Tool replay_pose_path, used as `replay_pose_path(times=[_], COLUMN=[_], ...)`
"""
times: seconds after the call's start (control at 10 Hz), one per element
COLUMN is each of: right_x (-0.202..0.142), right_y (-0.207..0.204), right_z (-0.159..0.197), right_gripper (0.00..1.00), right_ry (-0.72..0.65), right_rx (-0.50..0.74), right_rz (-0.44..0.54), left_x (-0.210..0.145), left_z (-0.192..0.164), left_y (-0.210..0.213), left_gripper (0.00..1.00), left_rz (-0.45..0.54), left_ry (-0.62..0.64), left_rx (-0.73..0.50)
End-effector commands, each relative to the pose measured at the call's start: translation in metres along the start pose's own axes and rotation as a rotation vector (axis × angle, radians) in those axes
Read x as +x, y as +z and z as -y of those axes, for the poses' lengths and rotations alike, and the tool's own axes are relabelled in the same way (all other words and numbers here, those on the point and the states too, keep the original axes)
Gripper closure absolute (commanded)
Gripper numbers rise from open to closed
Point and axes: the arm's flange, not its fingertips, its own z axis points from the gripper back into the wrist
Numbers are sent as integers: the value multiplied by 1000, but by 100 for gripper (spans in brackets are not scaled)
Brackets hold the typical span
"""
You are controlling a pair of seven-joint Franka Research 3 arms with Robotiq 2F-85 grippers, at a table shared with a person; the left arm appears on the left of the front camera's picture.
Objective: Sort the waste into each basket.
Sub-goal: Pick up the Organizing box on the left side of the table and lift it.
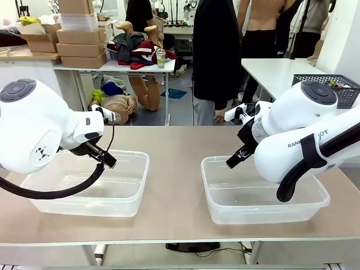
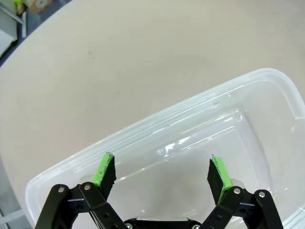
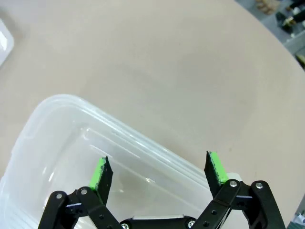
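- The left tub (image 1: 95, 199) and the right tub (image 1: 247, 205) sit well apart on the table (image 1: 174, 146), long sides running across it, both bare inside.
- The left gripper (image 2: 162, 167) hangs over the left tub near its far rim, fingers spread wide, pinching nothing.
- The right gripper (image 3: 155, 167) hovers above the right tub's far rim, likewise spread and free.
- Each arm is nearer its own tub. The sort likely waits on the person (image 1: 216, 56) at the far side.
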Motion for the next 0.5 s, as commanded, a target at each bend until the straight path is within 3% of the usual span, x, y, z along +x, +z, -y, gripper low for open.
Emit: replay_pose_path(times=[0.0, 0.1, 0.2, 0.3, 0.4], right_x=[0, 0, -3, -10, -21], right_y=[0, 0, 44, 97, 145], right_z=[0, 0, -4, -7, -15], right_gripper=[0, 0, 0, 0, 0], right_ry=[-1, 0, 50, 42, -9], right_rx=[0, 0, 87, 124, 74], right_rz=[0, 0, 23, 39, 93], left_x=[0, 0, 10, 18, 20], left_z=[0, 0, 9, 11, 16], left_y=[0, 0, 38, 85, 135], left_gripper=[0, 0, 0, 0, 0], left_rz=[0, 0, 41, 33, 51], left_ry=[0, 0, -37, 31, 55], left_rx=[0, 0, -28, -27, 38])
